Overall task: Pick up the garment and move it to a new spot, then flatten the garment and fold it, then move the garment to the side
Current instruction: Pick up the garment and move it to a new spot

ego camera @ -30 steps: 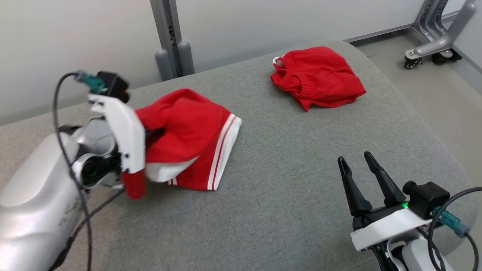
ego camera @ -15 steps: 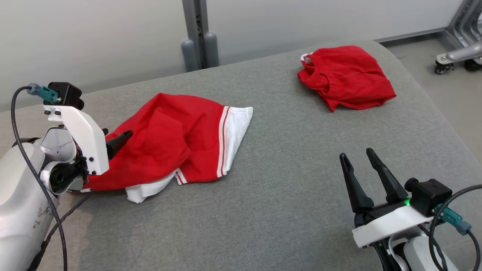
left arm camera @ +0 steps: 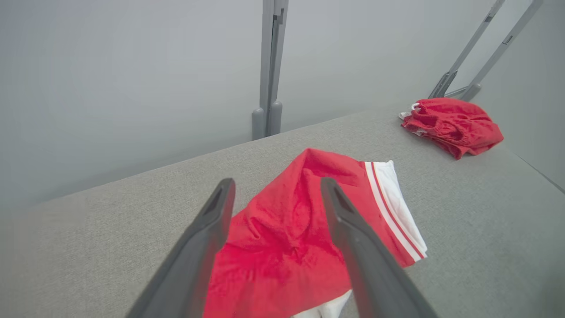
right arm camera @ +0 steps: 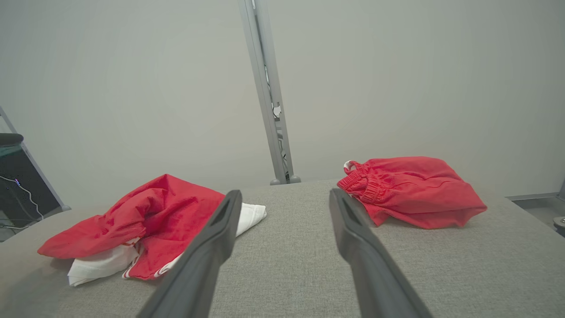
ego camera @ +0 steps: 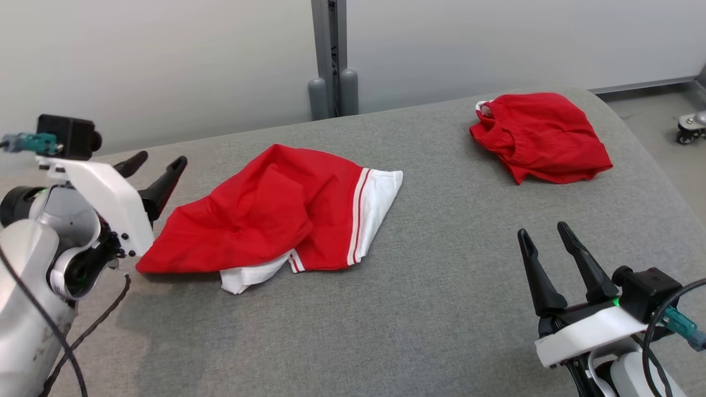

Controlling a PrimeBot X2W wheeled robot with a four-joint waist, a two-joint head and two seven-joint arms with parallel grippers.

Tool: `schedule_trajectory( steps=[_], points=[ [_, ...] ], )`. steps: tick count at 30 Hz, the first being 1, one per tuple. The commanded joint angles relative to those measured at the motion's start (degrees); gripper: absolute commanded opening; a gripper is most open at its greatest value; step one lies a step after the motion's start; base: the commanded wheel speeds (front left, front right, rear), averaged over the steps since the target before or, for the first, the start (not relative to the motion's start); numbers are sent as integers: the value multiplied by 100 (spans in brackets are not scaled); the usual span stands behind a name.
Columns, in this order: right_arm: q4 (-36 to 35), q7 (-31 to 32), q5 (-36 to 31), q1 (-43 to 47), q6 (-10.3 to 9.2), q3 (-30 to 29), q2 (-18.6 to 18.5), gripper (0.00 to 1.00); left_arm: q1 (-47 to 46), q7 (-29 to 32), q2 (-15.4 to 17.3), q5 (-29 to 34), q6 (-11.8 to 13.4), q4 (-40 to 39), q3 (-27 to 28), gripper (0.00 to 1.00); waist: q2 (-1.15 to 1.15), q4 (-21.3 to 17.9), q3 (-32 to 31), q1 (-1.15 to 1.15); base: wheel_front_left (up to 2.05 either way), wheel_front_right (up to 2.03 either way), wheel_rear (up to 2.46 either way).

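Left jaws are spread wide, and the fingers (ego camera: 161, 186) are empty, sitting just beside the left edge of the garment (ego camera: 270, 215). A second ago they were pinching that red cloth with it bunched up off the surface, so that's the release! Right jaws are spread too and hold nothing, parked low at the near right, well apart from the action.

The red-and-white garment now lies in a rumpled heap on the left half of the grey desk (ego camera: 441, 286). One layer is flopped over another and a white corner pokes out underneath. A second red bundle (ego camera: 543, 138) sits at the far right corner, well apart.

The move to a new spot looks done. Flattening comes next, and with those overlapping layers it'll likely want both arms pulling the edges out.
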Motion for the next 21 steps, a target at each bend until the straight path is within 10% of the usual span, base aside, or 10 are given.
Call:
schedule_trajectory(
  steps=[1,21],
  points=[
    [-46,-26,-45,75,2,-31,-60,100,179,-182,53,44,127,-152,82,100,0,50,-38,0,0,0,0],
    [-483,-25,-239,245,2,-378,38,100,2499,-3167,29,797,1713,-2079,834,100,0,355,168,0,0,0,0]
  ],
)
